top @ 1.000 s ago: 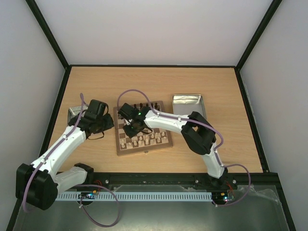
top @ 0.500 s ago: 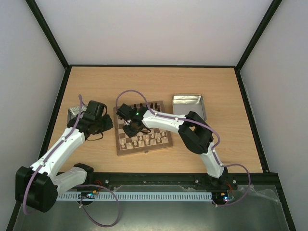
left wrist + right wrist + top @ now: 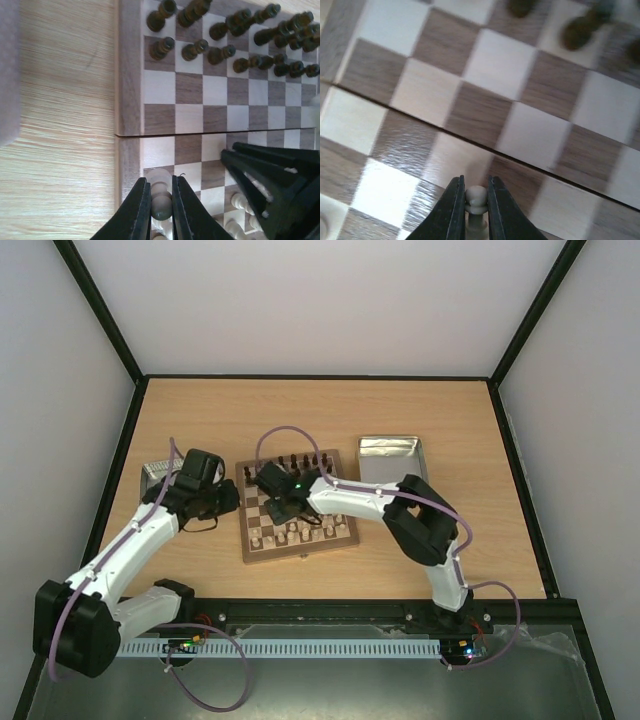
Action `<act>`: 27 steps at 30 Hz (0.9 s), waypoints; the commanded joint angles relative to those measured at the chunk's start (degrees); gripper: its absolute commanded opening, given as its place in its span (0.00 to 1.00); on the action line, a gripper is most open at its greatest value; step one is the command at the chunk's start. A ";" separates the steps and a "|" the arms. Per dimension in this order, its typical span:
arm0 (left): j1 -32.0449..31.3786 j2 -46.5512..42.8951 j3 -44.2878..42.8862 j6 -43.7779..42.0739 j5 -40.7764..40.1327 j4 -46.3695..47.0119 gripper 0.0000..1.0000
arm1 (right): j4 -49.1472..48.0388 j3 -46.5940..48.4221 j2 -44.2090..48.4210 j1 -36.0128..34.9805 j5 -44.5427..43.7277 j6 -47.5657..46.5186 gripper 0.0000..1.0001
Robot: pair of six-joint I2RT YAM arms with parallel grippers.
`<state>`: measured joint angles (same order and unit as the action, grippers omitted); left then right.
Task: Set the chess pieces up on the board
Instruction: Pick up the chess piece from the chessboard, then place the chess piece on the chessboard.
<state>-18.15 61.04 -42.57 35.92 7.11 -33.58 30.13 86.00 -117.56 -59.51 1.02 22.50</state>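
The board point(image 3: 300, 550) lies mid-table, with dark chessmen point(image 3: 300, 462) on its far rows and pale chess pieces point(image 3: 300, 532) on its near rows. My left gripper point(image 3: 222, 502) sits at the board's left edge. In the left wrist view the left gripper point(image 3: 160, 192) is shut on a pale pawn point(image 3: 161, 207), over the squares next to the brown rim point(image 3: 127, 100). My right gripper point(image 3: 285, 508) is over the board's middle. In the right wrist view the right gripper point(image 3: 476, 186) is shut on the round head of another pale pawn point(image 3: 476, 196). Its base is out of frame.
An open metal tin point(image 3: 390, 458) stands right of the board, and another tin point(image 3: 158, 472) is partly hidden behind the left arm. The right gripper's black fingers point(image 3: 270, 185) reach into the left wrist view beside pale pieces point(image 3: 240, 202). Dark chessmen point(image 3: 225, 35) fill the far rows.
The right gripper has closed from open onto a pale pawn and shifted a little to the right over the board. The left arm has hardly moved.
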 commanded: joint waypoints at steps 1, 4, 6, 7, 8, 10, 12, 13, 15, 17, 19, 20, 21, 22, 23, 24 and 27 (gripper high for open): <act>-3.47 2.59 0.04 -0.42 3.57 1.68 0.10 | -9.29 -6.45 8.25 2.00 -7.01 7.50 0.10; -8.67 5.58 -0.99 0.34 1.78 2.30 0.10 | -13.74 -11.32 12.19 3.74 -7.64 10.10 0.10; -11.81 7.87 -2.11 0.64 -0.49 1.93 0.10 | -15.59 -13.88 14.62 4.52 -8.01 11.25 0.10; -13.21 9.06 -2.83 0.66 -1.55 1.62 0.10 | -16.30 -14.86 15.58 4.87 -7.86 11.59 0.10; -14.46 10.15 -3.46 0.58 -2.44 1.36 0.10 | -16.90 -15.74 16.40 5.17 -7.67 11.82 0.11; -16.63 12.37 -4.52 0.58 -3.98 1.00 0.10 | -17.55 -17.07 17.58 5.63 -7.51 12.30 0.11; -18.56 14.94 -5.69 0.55 -5.67 0.56 0.10 | -17.87 -18.00 18.31 5.95 -6.95 12.57 0.11; -19.39 15.85 -6.21 0.61 -6.61 0.32 0.10 | -17.91 -18.35 18.51 6.12 -6.59 12.71 0.11; -20.67 17.83 -7.20 0.64 -8.34 -0.53 0.11 | -17.98 -18.77 18.67 6.22 -6.18 12.79 0.11; -21.59 19.31 -8.12 0.57 -9.65 -1.47 0.11 | -18.12 -19.13 18.98 6.23 -5.96 12.91 0.11; -22.51 20.37 -8.46 0.51 -10.47 -2.27 0.11 | -18.29 -19.60 19.14 6.37 -5.71 12.92 0.11; -22.85 20.74 -8.61 0.61 -11.25 -2.73 0.11 | -18.30 -19.60 19.12 6.42 -5.64 12.92 0.12; -23.19 20.97 -8.77 0.58 -11.81 -3.07 0.11 | -18.33 -19.66 19.19 6.50 -5.61 12.91 0.12; -23.42 21.27 -8.76 0.59 -12.23 -3.40 0.11 | -18.35 -19.71 19.23 6.51 -5.52 12.87 0.12; -23.62 21.47 -8.72 0.46 -12.20 -3.56 0.11 | -18.34 -19.74 19.33 6.58 -5.46 12.87 0.12; -23.79 21.68 -8.68 0.34 -11.89 -3.67 0.10 | -18.43 -19.87 19.38 6.67 -5.42 12.87 0.12; -24.47 22.30 -8.36 0.42 -11.37 -3.78 0.11 | -18.48 -20.06 19.59 6.73 -5.76 13.02 0.12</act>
<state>-41.67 82.41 -49.89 36.40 -2.96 -35.05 12.93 66.96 -100.16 -53.19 -3.68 34.81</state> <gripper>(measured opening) 0.109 0.117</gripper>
